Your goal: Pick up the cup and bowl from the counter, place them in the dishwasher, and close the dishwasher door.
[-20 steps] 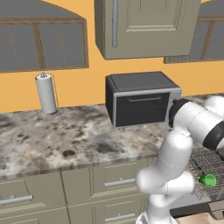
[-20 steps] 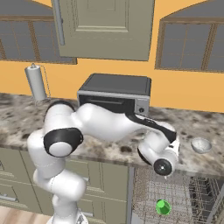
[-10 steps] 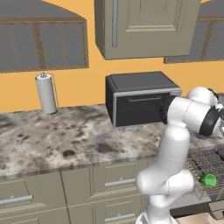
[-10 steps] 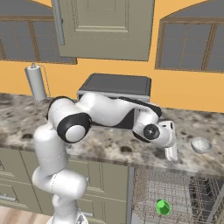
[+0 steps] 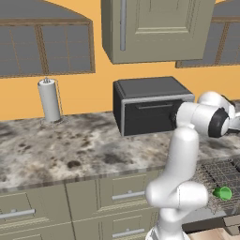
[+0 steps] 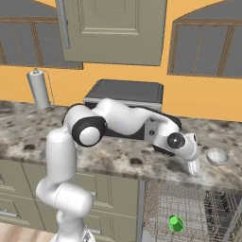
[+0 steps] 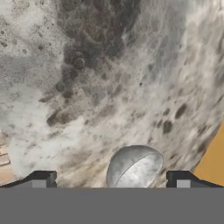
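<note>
Flat, even rendered light, bright throughout, with no glare. A faint soft shadow lies under the oven on the table. In the hand view the table's mottling is smeared soft, and the bowl at 6 o'clock is evenly lit.

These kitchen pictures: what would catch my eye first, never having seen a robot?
The big white arm bends across the speckled counter in front of a black toaster oven. Its open gripper hangs near a small grey bowl on the counter. Below, a bright green cup sits in the wire rack of the open dishwasher.
</note>
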Controlling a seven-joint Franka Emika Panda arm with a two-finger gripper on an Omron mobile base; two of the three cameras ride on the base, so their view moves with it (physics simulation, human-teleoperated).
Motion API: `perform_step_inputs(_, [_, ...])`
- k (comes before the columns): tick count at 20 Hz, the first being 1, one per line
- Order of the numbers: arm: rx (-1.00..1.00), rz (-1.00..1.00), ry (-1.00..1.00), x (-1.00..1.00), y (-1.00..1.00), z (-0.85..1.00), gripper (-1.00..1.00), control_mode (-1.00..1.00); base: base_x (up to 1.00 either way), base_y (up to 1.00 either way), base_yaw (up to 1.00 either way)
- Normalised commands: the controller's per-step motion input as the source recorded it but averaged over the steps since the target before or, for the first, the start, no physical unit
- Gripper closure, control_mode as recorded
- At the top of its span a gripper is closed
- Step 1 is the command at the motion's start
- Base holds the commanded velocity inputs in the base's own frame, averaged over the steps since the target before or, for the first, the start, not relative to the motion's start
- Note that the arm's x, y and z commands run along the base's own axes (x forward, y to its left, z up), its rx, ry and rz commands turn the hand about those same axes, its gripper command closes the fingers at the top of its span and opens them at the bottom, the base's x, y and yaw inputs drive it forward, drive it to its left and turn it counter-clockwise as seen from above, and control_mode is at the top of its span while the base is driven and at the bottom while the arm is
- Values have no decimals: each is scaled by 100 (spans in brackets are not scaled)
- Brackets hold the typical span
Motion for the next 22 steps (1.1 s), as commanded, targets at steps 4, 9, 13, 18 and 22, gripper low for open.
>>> perform_step_inputs(4, [24, 0, 28, 17, -2, 80, -100, -100, 0, 0, 0])
perform_step_inputs(9, [33, 1, 29, 12, -13, 91, -100, -100, 0, 0, 0])
perform_step_inputs(13, [3, 1, 15, 14, -16, 43, -100, -100, 0, 0, 0])
perform_step_inputs(18, [2, 8, 8, 1, -44, 2, -100, -100, 0, 0, 0])
perform_step_inputs(22, [17, 15, 7, 6, -75, 0, -100, -100, 0, 0, 0])
